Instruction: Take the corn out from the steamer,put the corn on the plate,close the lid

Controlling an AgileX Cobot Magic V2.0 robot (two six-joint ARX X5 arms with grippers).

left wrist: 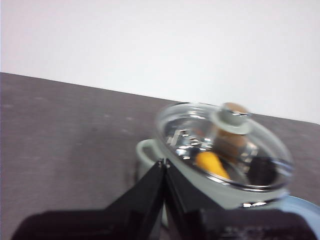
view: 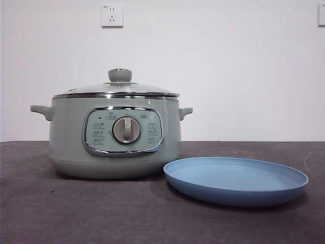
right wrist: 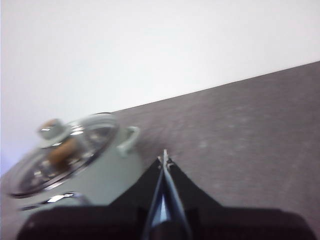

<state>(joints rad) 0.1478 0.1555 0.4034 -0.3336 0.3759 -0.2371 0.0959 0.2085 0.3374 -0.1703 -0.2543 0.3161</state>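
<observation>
The pale sage-green steamer [view: 116,137] stands left of centre on the dark table, with the glass lid [view: 118,89] resting shut on it, knob [view: 120,75] up. The light-blue plate [view: 236,179] lies empty to its right, close to it. In the left wrist view the yellow-orange corn [left wrist: 211,164] shows through the lid [left wrist: 225,145], inside the steamer [left wrist: 200,187]. My left gripper [left wrist: 163,163] is shut and empty, away from the pot's side handle. My right gripper [right wrist: 164,161] is shut and empty, away from the steamer [right wrist: 100,175] with its lid [right wrist: 60,150]. Neither arm shows in the front view.
A white wall stands behind the table, with a socket [view: 112,15] above the steamer. The dark grey table [view: 61,213] stretches in front of the pot and plate.
</observation>
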